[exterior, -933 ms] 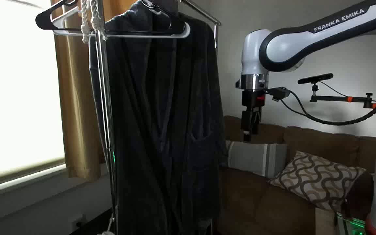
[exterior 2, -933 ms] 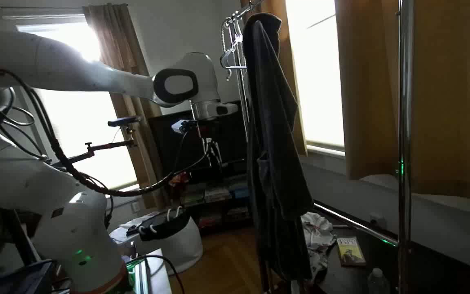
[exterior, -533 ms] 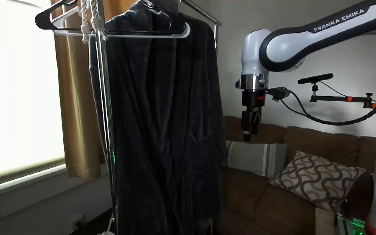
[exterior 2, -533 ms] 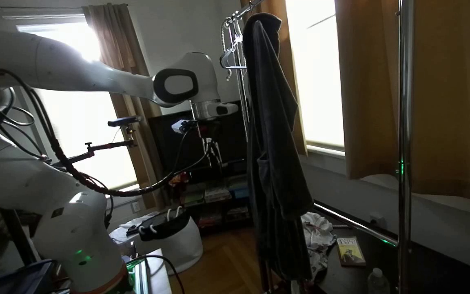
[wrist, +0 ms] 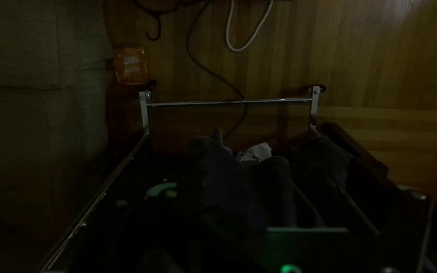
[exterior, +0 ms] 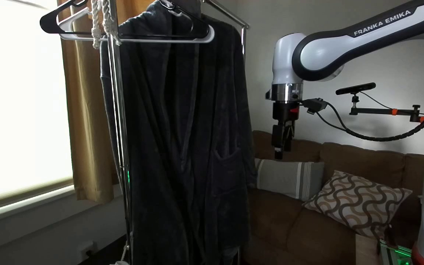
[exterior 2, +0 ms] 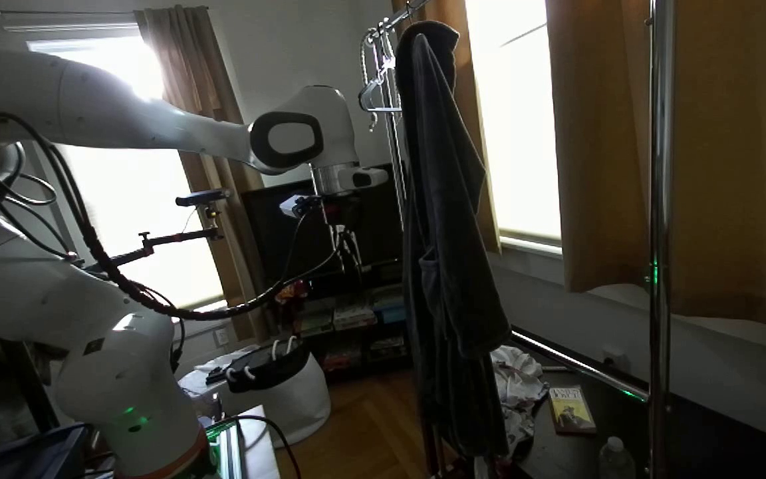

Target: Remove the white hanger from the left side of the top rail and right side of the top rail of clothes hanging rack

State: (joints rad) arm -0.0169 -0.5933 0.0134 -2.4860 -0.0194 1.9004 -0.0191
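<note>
A: Left side of the top rail (exterior: pixel 227 13): done?

B: No. The white hanger (exterior: pixel 160 41) is up at that end of the rack (exterior: pixel 117 103), or what I take for the left as the arm (exterior: pixel 333 48) faces it. In an exterior view, a black hanger (exterior: pixel 156 36) is just in front, the dark robe (exterior: pixel 182 140) behind, rope (exterior: pixel 106 18) near. The hook runs out of frame, so I cannot say exactly what it hangs from.

A: Right side?

B: Unsettled. Past the robe I see a stretch of rail and make out no second white hanger. The robe could hide one, or it could be off. Cannot tell which.

A: And the tool (exterior: pixel 283 151)?

B: Pointing down, below the white hanger and well apart from it in both exterior views. I make out nothing in its grasp. Wrist view too dark to help; but it is spread, not pinched together.

A: Left to do, your estimate?

B: At least one whole removal: raise the tool, reach to the left end, take the white hanger without dragging the black, lift it off. My guess: very start of the job, or about midway if the right-hand one is out already.
</note>
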